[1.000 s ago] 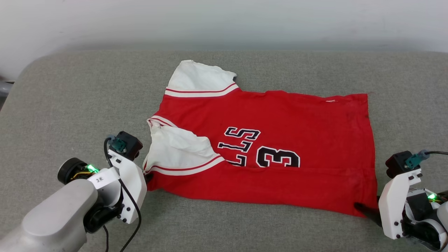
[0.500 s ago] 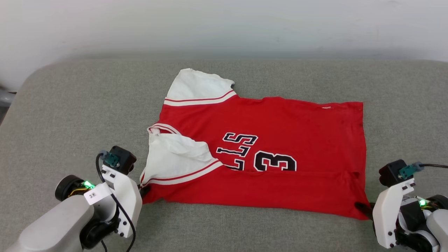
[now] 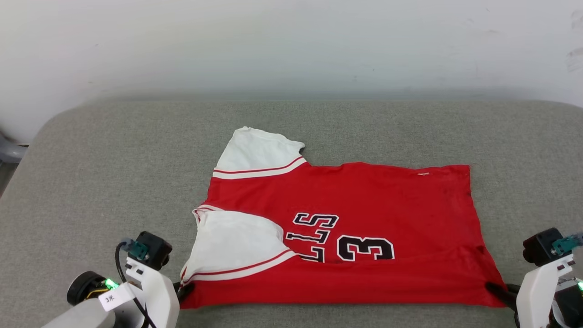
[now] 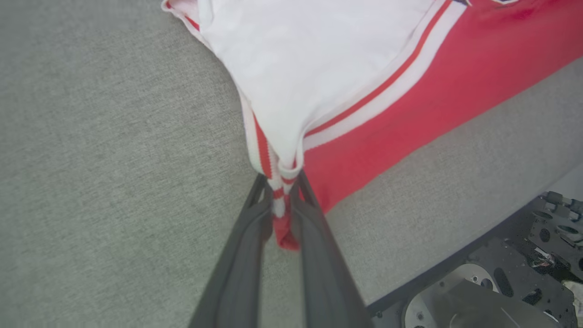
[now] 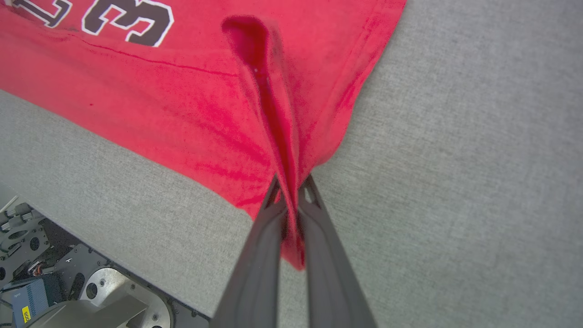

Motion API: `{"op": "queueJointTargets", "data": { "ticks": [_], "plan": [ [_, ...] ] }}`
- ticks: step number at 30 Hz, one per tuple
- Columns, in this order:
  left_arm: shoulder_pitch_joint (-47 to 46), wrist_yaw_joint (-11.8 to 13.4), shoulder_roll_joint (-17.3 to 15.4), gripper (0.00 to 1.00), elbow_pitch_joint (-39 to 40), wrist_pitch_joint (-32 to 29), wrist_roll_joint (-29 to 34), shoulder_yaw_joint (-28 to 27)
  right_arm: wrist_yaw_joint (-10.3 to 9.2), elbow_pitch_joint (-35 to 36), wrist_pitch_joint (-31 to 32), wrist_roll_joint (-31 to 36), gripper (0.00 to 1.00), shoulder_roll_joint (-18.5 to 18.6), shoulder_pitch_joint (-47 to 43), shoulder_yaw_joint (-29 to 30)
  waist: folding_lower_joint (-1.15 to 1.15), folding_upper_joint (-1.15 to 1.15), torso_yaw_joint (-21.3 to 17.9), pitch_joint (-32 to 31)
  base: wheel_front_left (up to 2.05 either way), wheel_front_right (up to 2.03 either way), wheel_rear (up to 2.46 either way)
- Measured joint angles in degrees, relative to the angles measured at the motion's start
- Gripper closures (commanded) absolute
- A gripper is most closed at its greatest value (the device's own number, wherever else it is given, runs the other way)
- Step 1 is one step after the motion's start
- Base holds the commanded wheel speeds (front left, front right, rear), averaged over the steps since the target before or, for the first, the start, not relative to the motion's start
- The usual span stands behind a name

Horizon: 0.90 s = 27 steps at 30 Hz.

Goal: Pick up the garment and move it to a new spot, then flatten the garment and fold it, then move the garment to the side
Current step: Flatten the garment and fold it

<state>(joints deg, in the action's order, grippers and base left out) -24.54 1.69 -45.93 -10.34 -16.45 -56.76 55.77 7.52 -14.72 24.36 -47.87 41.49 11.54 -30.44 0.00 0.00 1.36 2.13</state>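
A: Start at the left. What is the left gripper [image 4: 278,182] doing?

B: Its two dark fingers are clenched on the garment [image 3: 364,205] at the near-left corner. In the left wrist view the striped trim and a tuck of red cloth are squeezed between them, with a small red tip poking out below the pinch.

A: And the garment itself?

B: It is spread across the middle of the grey cushion [image 3: 114,159], neck end to the left and hem to the right. The far sleeve [image 3: 255,152] lies flat, pointing away from the robot. The near sleeve [image 3: 232,246] is folded in over the red body and touches the black letters [image 3: 315,220]. Just right of the letters sits the number "3" [image 3: 365,248].

A: Is the near edge off the cushion?

B: Hard to say from the head view. It runs straight between the two grippers, but I cannot tell whether it is raised or resting.

A: The right side, then.

B: The right gripper [image 5: 291,184] is clamped on the near-right hem corner. A ridge of cloth [image 5: 273,114] runs up from the pinch, and creases fan out from it. The far-right corner [image 3: 464,169] lies flat on the cushion.

A: Behind it all?

B: A plain pale wall [image 3: 273,45].
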Motion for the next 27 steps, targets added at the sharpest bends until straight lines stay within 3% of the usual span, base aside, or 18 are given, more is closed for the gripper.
{"op": "queueJointTargets", "data": {
  "ticks": [5, 15, 16, 17, 18, 27],
  "plan": [
    [2.08, 1.04, -0.38, 1.00, 0.80, 0.09, -0.91, 0.24, 0.02, 1.18, 1.42, 0.00, 1.00, 0.02, -2.77, 2.50, 0.00, 0.00, -0.30, 0.67, 0.00, 0.00, 0.00],
    [3.12, 0.38, 1.25, 1.00, -4.12, 0.88, -1.89, 0.94, 0.02, -3.91, 1.41, 1.04, 1.00, -4.97, -4.49, 4.08, 0.00, 0.00, -0.57, 2.25, 0.00, 0.00, 0.00],
    [3.15, 0.37, 1.37, 0.77, -4.53, 1.32, -1.89, 0.88, 0.02, -4.26, 0.70, 1.05, 0.67, -5.27, -4.49, 4.23, 0.00, 0.00, -0.57, 2.12, 0.00, 0.00, 0.00],
    [3.16, 0.41, 1.44, 0.03, -4.82, 1.87, -1.86, 0.79, 0.02, -4.56, 0.13, 1.07, 0.09, -5.60, -4.50, 4.35, 0.00, 0.00, -0.56, 1.91, 0.00, 0.00, 0.00],
    [3.16, 0.49, 1.40, 0.00, -5.01, 2.52, -1.42, 0.71, 0.02, -4.68, -0.68, 1.30, 0.00, -5.88, -4.52, 4.52, 0.00, 0.00, -0.56, 1.64, 0.00, 0.00, 0.00],
    [1.29, 2.11, -0.53, 0.00, -3.54, 7.33, 0.58, -2.40, -0.01, -1.91, -13.79, 6.66, 0.00, -7.64, -5.36, 11.55, 0.00, 0.00, -1.12, -1.37, 0.00, 0.00, 0.00]
  ]
}}
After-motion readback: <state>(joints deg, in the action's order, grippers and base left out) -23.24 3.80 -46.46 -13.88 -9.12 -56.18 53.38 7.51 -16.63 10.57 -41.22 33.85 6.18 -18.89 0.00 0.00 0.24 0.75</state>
